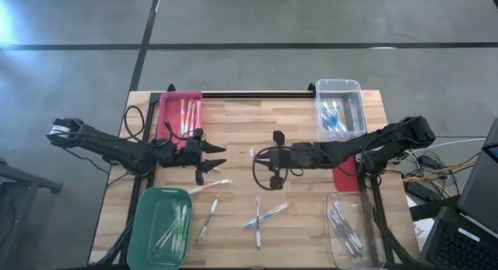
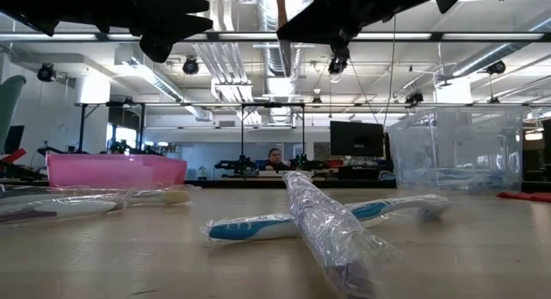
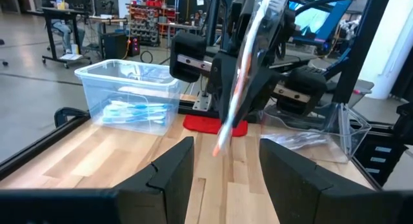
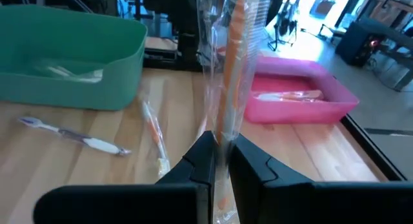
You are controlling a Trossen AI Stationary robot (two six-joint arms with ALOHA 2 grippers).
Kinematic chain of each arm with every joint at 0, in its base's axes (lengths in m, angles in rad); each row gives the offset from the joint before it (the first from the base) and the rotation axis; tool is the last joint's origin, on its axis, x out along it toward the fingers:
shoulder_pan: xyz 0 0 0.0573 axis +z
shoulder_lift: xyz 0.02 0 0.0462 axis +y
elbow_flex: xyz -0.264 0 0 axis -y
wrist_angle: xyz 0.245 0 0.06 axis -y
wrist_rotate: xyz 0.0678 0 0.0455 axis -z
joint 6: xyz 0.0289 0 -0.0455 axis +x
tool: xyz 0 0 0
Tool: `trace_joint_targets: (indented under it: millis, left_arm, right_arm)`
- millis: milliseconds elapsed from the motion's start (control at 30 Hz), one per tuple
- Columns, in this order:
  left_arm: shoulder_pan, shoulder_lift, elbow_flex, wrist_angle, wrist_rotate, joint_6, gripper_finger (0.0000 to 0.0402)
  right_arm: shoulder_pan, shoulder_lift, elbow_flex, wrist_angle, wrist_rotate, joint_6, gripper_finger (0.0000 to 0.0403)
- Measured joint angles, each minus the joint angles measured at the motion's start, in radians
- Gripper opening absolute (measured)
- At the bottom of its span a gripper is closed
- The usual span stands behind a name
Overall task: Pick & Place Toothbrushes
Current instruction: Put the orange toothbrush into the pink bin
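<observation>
Overhead, right gripper (image 1: 275,159) hovers mid-table, left gripper (image 1: 210,163) facing it, fingers spread and empty. Loose toothbrushes (image 1: 264,217) lie on the wooden table (image 1: 241,122) nearby. Level with the tabletop, a blue-and-white wrapped toothbrush (image 2: 327,217) lies crossed by another. Right wrist camera: closed fingers (image 4: 193,164) pinch an upright orange-accented toothbrush in clear wrap (image 4: 229,69); pink plastic bin (image 4: 303,98) and green plastic bin (image 4: 71,56) sit beyond.

Grey concrete floor (image 1: 249,21), dark seam lines; ceiling strip lights (image 2: 258,36); monitor (image 2: 355,138) behind wooden table (image 1: 233,126).
</observation>
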Motion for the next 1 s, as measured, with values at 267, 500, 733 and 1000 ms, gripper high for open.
trace_joint_targets:
  millis: [267, 500, 733, 1000]
  left_arm:
    - [0.0, 0.0, 0.0, 0.009, -0.029, 0.004, 0.0181]
    - [-0.006, 0.009, 0.0, -0.001, -0.026, 0.109, 0.0181]
    - [-0.014, 0.057, 0.0, -0.018, -0.014, 0.176, 0.0181]
    - [-0.014, 0.111, 0.0, 0.011, -0.006, 0.238, 0.0179]
  right_arm:
    - [-0.01, -0.001, 0.014, 0.003, -0.01, -0.019, 0.0023]
    - [-0.01, 0.0, 0.007, 0.011, -0.016, 0.009, 0.0023]
    - [-0.009, 0.0, 0.009, 0.027, -0.085, 0.028, 0.0023]
    - [-0.009, 0.0, 0.011, 0.028, -0.089, 0.01, 0.0024]
